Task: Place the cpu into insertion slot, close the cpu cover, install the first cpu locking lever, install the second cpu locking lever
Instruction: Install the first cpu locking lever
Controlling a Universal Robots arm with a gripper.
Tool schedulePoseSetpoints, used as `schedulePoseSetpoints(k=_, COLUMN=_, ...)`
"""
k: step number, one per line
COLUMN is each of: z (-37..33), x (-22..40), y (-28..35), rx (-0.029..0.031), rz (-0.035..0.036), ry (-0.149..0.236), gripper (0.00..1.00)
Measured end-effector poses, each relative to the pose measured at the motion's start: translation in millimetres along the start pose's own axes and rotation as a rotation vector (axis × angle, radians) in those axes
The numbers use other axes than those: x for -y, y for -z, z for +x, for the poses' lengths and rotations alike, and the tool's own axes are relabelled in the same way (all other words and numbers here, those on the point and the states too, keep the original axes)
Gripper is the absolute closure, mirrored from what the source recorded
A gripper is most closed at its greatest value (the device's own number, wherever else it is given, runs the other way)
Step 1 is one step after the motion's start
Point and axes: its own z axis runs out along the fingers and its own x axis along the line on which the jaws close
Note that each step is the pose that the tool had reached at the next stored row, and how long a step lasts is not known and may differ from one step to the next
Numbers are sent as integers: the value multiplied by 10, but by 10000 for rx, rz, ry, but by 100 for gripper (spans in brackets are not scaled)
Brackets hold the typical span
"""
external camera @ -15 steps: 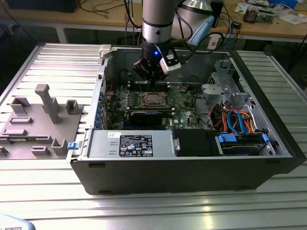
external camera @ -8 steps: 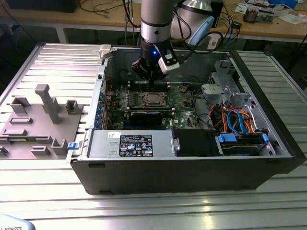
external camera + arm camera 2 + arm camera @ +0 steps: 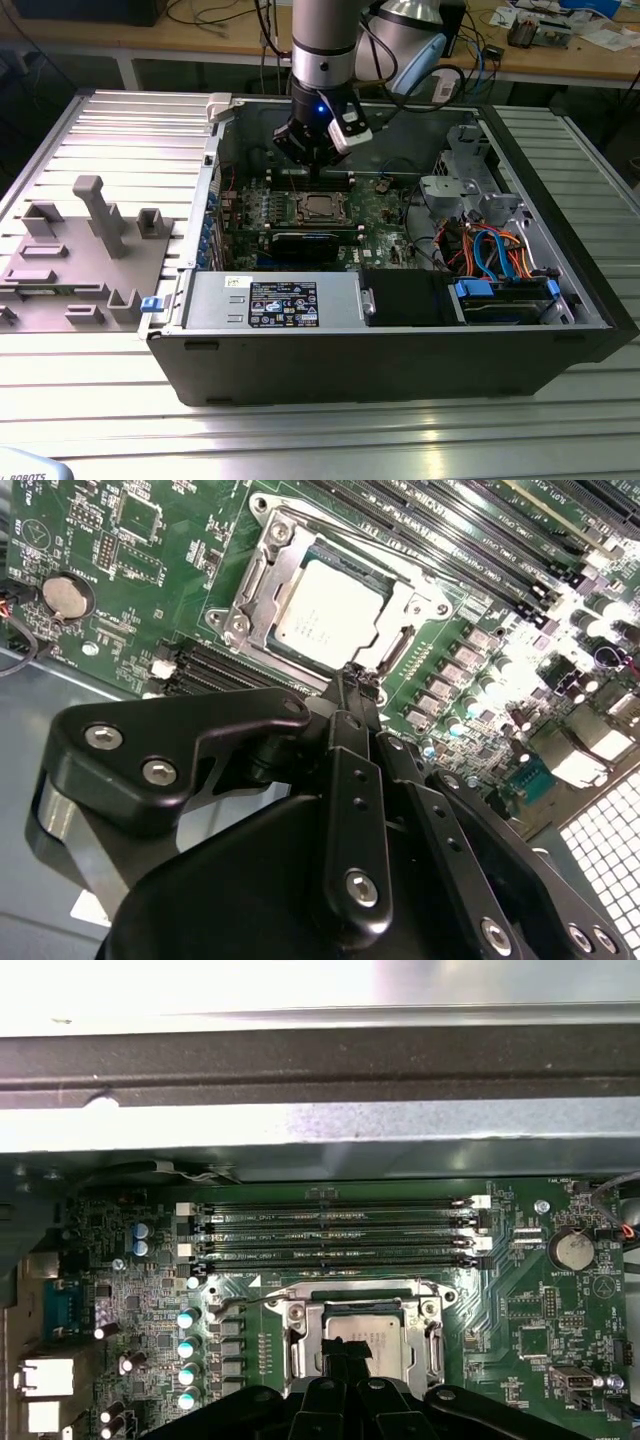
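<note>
The cpu (image 3: 325,615) lies flat in the insertion slot (image 3: 232,623) on the green motherboard, its silver top showing. The cpu cover (image 3: 262,580) lies down around it as a silvery frame. My gripper (image 3: 350,683) hangs above the socket, fingers shut together with nothing between them. In the first wrist view the gripper (image 3: 346,1353) overlaps one part of the cpu (image 3: 390,1348), with the cpu cover (image 3: 298,1345) beside it. In the exterior view the gripper (image 3: 315,168) stands over the cpu (image 3: 318,207) inside the open computer case.
Long black memory slots (image 3: 330,1235) run beside the socket. The case wall (image 3: 320,1070) rises close behind them. A power supply (image 3: 275,302), blue drive cables (image 3: 495,255) and a drive cage (image 3: 465,165) fill the case. A grey fixture block (image 3: 75,250) sits outside, at the exterior view's left.
</note>
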Motion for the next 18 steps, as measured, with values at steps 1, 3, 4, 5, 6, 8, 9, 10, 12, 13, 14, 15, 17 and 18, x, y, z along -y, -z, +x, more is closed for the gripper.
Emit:
schedulePoseSetpoints(k=1, z=2, x=-3, y=0, rx=-1, rz=1, ry=0, gripper=89)
schedulePoseSetpoints(k=3, z=9, x=-16, y=0, rx=-1, rz=1, ry=0, gripper=89)
schedulePoseSetpoints(k=4, z=14, x=-24, y=0, rx=-1, rz=1, ry=-1, gripper=89)
schedulePoseSetpoints(k=5, z=17, x=-28, y=-1, rx=-1, rz=1, ry=0, gripper=89)
schedulePoseSetpoints(k=6, z=20, x=-32, y=-1, rx=-1, rz=1, ry=-1, gripper=89)
schedulePoseSetpoints(k=8, z=33, x=-42, y=-1, rx=-1, rz=1, ry=-1, gripper=89)
schedulePoseSetpoints(k=9, z=42, x=-46, y=-1, rx=-1, rz=2, ry=-1, gripper=89)
schedulePoseSetpoints(k=10, z=49, x=-49, y=-1, rx=-1, rz=1, ry=-1, gripper=89)
schedulePoseSetpoints(k=12, z=62, x=-52, y=-1, rx=0, rz=0, ry=0, gripper=89)
schedulePoseSetpoints(k=13, z=69, x=-53, y=-1, rx=0, rz=0, ry=-1, gripper=89)
schedulePoseSetpoints(k=14, z=82, x=-53, y=-2, rx=0, rz=0, ry=0, gripper=89)
schedulePoseSetpoints(k=15, z=96, x=-52, y=-1, rx=0, rz=0, ry=0, gripper=89)
schedulePoseSetpoints(k=17, z=121, x=-52, y=-1, rx=-1, rz=1, ry=-1, gripper=89)
schedulePoseSetpoints(k=18, z=132, x=-51, y=-1, rx=-1, rz=1, ry=-1, gripper=89)
